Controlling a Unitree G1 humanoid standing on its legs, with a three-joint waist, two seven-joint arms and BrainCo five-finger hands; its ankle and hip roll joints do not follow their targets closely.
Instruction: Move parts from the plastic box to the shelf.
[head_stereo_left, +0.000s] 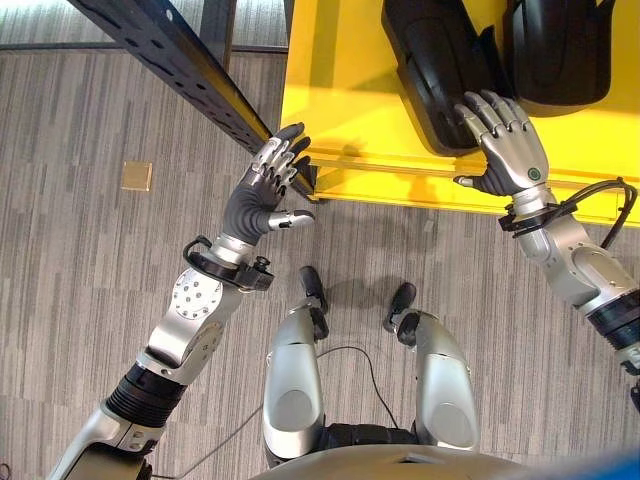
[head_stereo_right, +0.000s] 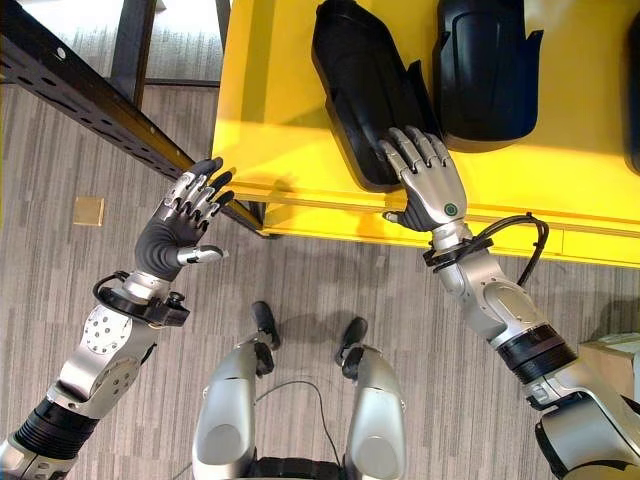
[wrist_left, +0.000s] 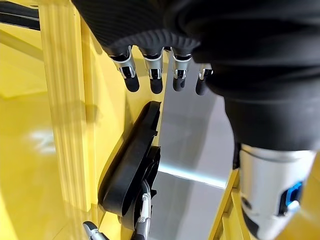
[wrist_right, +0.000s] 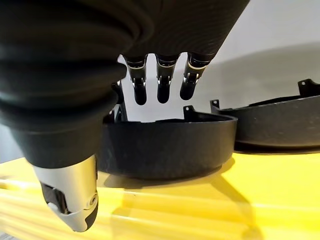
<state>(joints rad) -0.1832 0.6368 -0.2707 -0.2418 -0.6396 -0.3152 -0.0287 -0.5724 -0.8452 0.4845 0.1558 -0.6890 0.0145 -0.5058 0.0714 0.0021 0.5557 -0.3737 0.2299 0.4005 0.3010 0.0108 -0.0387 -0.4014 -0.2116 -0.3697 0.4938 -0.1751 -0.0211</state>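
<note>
A black part (head_stereo_right: 370, 95) on the yellow box (head_stereo_right: 270, 110) is under the open right robot hand (head_stereo_right: 430, 180), left robot hand (head_stereo_left: 270, 180) open; curling fingers for a grasp is judged next.

- The yellow shelf (head_stereo_right: 300, 110) spans the upper part of the head views — its front edge is a stepped yellow lip.
- Two black moulded parts lie directly on it, side by side: the nearer part (head_stereo_right: 362, 85) slants toward the front edge, and the second part (head_stereo_right: 483, 70) sits just beside it.
- Below is grey carpeted floor (head_stereo_left: 90, 260) — a small tan square (head_stereo_left: 137, 176) lies flat on it, well apart from the shelf.
</note>
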